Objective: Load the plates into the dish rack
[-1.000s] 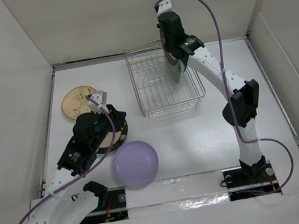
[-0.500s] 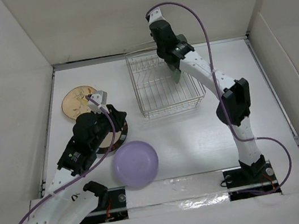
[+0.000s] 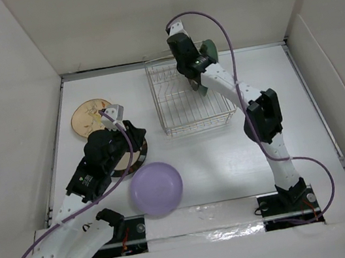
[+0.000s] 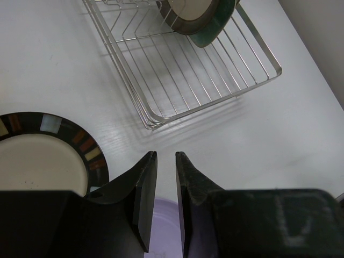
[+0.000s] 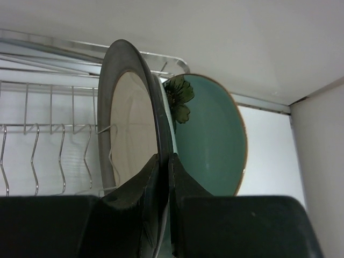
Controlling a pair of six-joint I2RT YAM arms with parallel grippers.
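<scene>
The silver wire dish rack (image 3: 183, 111) stands at the back middle; it also shows in the left wrist view (image 4: 183, 80). My right gripper (image 3: 199, 83) (image 5: 164, 158) is shut on the edge of a cream plate with a dark metallic rim (image 5: 131, 118), held upright over the rack's far end. A pale green round plate (image 5: 212, 134) (image 3: 210, 48) stands right behind it. My left gripper (image 3: 132, 136) (image 4: 165, 156) hangs empty, jaws almost together, above the table behind the lavender plate (image 3: 156, 188). A cream plate with a dark patterned rim (image 4: 37, 156) lies under my left arm. A tan floral plate (image 3: 85, 115) lies at the far left.
White walls enclose the table on the left, back and right. The rack's near slots (image 5: 48, 140) hold nothing. The rectangular green tray is out of view.
My right gripper has carried the dark-rimmed plate left and down, over the rack's far end beside the green plate. My left arm has not moved.
</scene>
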